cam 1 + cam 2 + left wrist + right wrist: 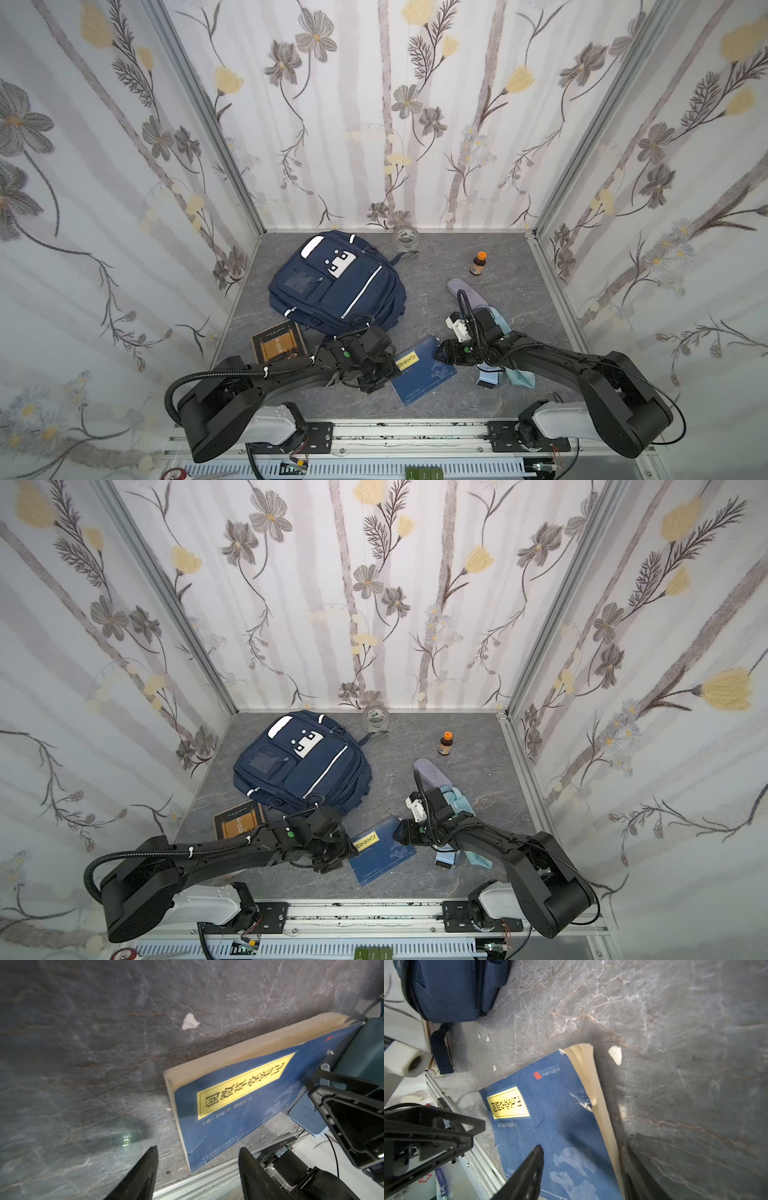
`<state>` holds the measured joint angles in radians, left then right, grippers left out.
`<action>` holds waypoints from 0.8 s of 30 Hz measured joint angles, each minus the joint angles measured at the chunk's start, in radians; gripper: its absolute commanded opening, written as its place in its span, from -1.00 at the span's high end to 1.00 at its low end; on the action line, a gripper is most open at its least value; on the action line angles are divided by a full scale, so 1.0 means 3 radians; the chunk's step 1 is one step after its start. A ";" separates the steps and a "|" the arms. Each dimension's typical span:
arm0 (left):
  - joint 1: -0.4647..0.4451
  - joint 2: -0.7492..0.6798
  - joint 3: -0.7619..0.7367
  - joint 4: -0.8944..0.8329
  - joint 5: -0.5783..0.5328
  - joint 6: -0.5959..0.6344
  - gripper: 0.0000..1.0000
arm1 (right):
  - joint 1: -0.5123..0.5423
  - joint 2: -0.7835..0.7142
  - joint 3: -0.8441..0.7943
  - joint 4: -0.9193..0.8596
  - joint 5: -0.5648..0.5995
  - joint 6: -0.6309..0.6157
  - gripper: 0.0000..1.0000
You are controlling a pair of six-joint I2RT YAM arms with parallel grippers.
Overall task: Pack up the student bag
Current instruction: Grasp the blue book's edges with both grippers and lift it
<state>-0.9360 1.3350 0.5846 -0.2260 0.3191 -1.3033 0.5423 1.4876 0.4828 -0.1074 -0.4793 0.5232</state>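
Left gripper [198, 1148] hangs low over the grey marbled table [511, 266], just left of the blue book [422, 376]. Its two black fingers [143, 1174] are spread wide and grasp nothing; only the book's nearest corner and bare tabletop show in the gap.

The right gripper [583, 1146] is at the book's far right corner, and it too is released. One finger sits above the blue cover and the other is off the fanned page edge, over the table. Whether either finger touches the book cannot be told.

The book lies flat at the near centre of the table between the two grippers. Its cover faces up, with a yellow title label and a small tear by the page edge.

The student bag [336, 286] lies front up on the far left-centre of the table, beyond the book, with its top toward the far wall and its white patches and stripe showing. A brown book [277, 343] lies just beside the bag's near left corner.

A clear glass jar [406, 240] stands at the far wall, just right of the bag's top. A small brown bottle with an orange cap [478, 264] stands upright on the far right. Nearer than the bottle lies a lavender cloth item [465, 289]. A teal cloth [503, 322] and a pale blue box [488, 379] lie by the right arm.
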 measured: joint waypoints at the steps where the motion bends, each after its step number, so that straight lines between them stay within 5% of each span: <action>1: 0.0000 0.0056 0.0000 0.0043 0.0008 -0.0010 -0.23 | 0.0000 -0.0028 -0.0034 0.0024 -0.0031 0.0011 -0.18; 15: 0.0206 0.0348 0.0046 0.0245 0.0294 -0.0045 -0.13 | -0.0005 -0.0306 -0.0291 0.0064 -0.0217 0.0088 -0.03; 24: 0.0320 0.0271 0.0050 0.0150 0.0048 -0.0045 -0.13 | -0.0008 -0.0549 -0.0301 -0.0061 -0.0429 0.0090 0.27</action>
<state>-0.8398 1.4162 0.5995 -0.1810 0.3336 -1.3167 0.5400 1.3228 0.3923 -0.1257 -0.6079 0.5503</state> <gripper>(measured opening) 0.565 0.397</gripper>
